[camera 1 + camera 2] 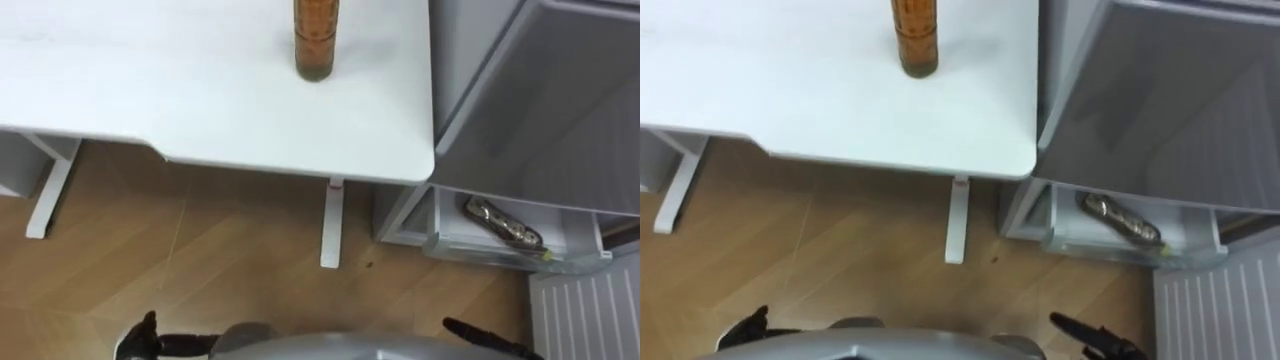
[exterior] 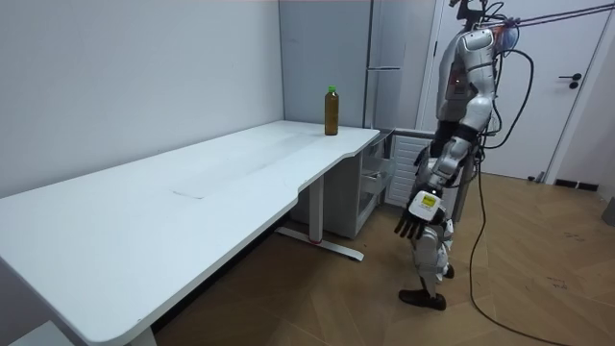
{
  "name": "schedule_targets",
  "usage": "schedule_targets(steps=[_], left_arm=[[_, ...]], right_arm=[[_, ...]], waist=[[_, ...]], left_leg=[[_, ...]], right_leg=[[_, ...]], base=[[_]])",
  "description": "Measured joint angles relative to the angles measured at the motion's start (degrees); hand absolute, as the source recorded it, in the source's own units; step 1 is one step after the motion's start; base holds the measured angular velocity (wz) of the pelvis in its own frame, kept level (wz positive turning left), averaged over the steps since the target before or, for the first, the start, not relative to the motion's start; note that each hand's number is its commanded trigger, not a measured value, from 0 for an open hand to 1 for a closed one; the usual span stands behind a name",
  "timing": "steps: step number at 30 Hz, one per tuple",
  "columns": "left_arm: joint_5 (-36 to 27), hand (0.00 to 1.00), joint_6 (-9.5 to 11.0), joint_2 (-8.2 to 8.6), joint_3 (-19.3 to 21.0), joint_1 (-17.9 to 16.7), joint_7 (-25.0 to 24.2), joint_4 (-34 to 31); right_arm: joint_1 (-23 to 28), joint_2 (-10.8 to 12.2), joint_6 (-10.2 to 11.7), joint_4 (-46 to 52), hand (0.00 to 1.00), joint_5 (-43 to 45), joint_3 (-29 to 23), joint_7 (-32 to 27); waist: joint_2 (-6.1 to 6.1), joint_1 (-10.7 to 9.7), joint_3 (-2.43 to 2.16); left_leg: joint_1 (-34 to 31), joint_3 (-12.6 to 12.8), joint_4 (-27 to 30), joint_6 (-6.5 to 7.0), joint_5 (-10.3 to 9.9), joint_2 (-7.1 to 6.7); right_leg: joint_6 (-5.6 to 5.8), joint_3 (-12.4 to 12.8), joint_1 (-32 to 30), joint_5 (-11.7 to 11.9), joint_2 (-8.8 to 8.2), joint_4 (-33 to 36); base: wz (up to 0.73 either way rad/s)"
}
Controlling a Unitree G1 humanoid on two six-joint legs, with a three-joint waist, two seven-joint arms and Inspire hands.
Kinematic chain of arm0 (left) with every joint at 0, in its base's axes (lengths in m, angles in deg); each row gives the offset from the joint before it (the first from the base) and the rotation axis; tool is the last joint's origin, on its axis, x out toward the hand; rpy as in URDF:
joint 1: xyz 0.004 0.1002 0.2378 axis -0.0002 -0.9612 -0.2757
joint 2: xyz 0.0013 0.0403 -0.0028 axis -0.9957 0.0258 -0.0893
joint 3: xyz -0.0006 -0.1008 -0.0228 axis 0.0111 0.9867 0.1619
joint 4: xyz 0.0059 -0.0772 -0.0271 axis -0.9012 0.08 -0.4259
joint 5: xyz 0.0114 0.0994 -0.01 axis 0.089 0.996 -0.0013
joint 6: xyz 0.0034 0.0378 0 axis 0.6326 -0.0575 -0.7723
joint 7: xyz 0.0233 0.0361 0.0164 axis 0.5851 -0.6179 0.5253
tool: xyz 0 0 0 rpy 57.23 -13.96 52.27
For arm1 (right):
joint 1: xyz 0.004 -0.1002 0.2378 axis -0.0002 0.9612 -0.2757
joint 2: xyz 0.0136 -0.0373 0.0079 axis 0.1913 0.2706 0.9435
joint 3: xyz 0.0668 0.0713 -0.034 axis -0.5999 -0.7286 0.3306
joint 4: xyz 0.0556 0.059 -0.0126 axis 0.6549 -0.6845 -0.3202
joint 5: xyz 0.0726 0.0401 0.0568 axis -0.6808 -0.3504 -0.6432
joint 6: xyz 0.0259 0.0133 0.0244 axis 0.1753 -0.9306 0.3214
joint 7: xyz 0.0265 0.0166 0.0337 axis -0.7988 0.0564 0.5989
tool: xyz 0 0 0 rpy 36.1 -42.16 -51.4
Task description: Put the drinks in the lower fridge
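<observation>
A brown drink bottle (image 1: 316, 40) with a green cap (image 2: 332, 88) stands upright on the white table (image 1: 200, 110), near its far right corner. To the table's right stands the grey fridge (image 1: 560, 100), whose lower compartment (image 1: 500, 240) is open with a brownish elongated item (image 1: 505, 222) lying inside. I stand on the wooden floor before the table's corner and the fridge. My left hand (image 1: 140, 338) hangs low at my side with relaxed fingers and holds nothing. My right hand (image 1: 485, 336) is low on the other side, its fingers straight and empty. Both hands are well short of the bottle.
A white table leg (image 1: 331, 225) stands ahead of me, just left of the fridge's base. A white ribbed panel (image 1: 590, 310), apparently the lower door, juts out at the lower right. A white room door (image 2: 577, 86) is behind me.
</observation>
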Motion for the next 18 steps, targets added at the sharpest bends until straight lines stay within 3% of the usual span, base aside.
schedule_targets(steps=[2, 3, 5, 9, 14, 17, 18], left_arm=[[0.02, 0.00, 1.32, 0.94, -0.01, 0.07, 0.54, -0.50], [-0.05, 0.00, 2.10, 1.66, -0.02, -0.04, 1.46, -0.41], [-0.05, 0.00, 2.97, 2.40, -0.03, -0.22, 3.08, -0.17], [0.01, 0.00, 5.17, 3.54, 1.27, -0.01, 5.12, 0.25], [0.00, 0.00, 6.32, 4.20, 1.99, 0.58, 5.83, -0.25], [0.05, 0.00, 6.51, 4.21, 2.61, 0.38, 9.74, -3.99], [0.11, 0.00, 7.55, 4.19, 3.52, 0.61, 11.37, -5.57]], right_arm=[[0.15, 0.45, 1.15, -0.73, 0.00, 3.08, 0.06, -0.95], [0.35, 0.95, 2.12, -0.91, 0.00, 5.10, 0.13, -2.44], [0.90, 2.00, 3.35, -1.13, 0.00, 7.39, 0.15, -4.46], [0.81, 4.18, 5.25, -1.10, 0.00, 14.36, -0.14, -7.05], [-0.61, 4.26, 6.17, -1.24, 0.00, 20.97, -0.05, -8.99], [-1.36, 4.33, 6.25, -1.40, 0.00, 22.28, 0.40, -10.02], [-1.64, 4.34, 6.54, -1.48, 0.00, 22.52, 0.45, -10.16]], waist=[[0.69, -0.05, -0.09], [0.40, -0.32, 0.43], [0.62, -0.65, 0.66], [1.37, -0.36, 0.42], [1.69, -0.04, 0.02], [1.77, 0.27, 0.14], [1.83, 0.19, 0.19]], left_leg=[[0.34, 0.11, -0.30, -0.05, -0.02, 0.03], [1.42, 0.11, -0.85, -0.05, -0.02, -0.05], [2.83, -0.05, -1.67, -0.05, -0.02, -0.26], [3.86, 0.05, -2.52, -0.11, -0.01, -0.31], [4.07, 0.12, -2.87, -0.12, 0.06, -0.25], [4.89, -0.13, -2.78, -0.12, 0.05, -0.25], [4.90, -0.41, -2.59, -0.12, 0.05, -0.25]], right_leg=[[0.03, 0.10, 0.37, 0.33, 0.11, -0.30], [0.15, -0.13, 1.52, 0.61, 0.11, -0.95], [0.30, -0.64, 3.22, 0.86, 0.11, -2.17], [0.33, -0.62, 3.89, 0.95, 0.10, -2.39], [0.34, -0.39, 4.17, 1.60, 0.26, -3.06], [0.37, -0.47, 5.24, 1.73, 0.34, -3.12], [0.37, -0.67, 5.60, 1.74, 0.36, -3.13]], base=[[-0.02], [0.00], [0.04], [-0.01], [-0.04], [0.03], [0.09]])
